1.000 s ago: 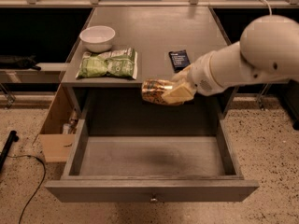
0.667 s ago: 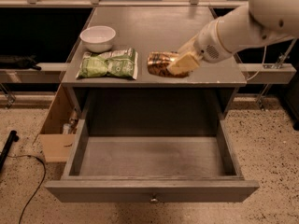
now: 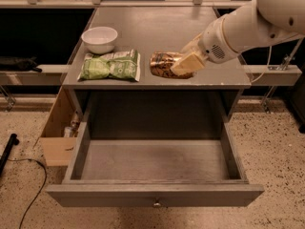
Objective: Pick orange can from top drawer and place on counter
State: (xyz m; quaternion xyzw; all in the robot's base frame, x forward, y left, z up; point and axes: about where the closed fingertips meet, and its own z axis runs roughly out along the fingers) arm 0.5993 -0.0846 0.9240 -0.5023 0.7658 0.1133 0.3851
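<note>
The orange can (image 3: pixel 163 64) lies on its side over the front part of the counter (image 3: pixel 157 27), just right of the green packet. My gripper (image 3: pixel 183 65) comes in from the right on the white arm and its pale fingers are shut on the can's right end. Whether the can rests on the counter or hangs just above it I cannot tell. Below, the top drawer (image 3: pixel 155 194) stands pulled wide open, its grey floor bare, with a small metal knob (image 3: pixel 155 204) on the front panel.
A green snack packet (image 3: pixel 110 65) lies at the counter's front left, and a white bowl (image 3: pixel 99 38) stands behind it. A cardboard box (image 3: pixel 57 132) sits on the floor left of the drawer. A black cable runs along the floor at lower left.
The gripper has carried the can up from in front of the counter edge, over the counter, to beside the green packet. The dark packet at the right is now hidden behind the arm.
</note>
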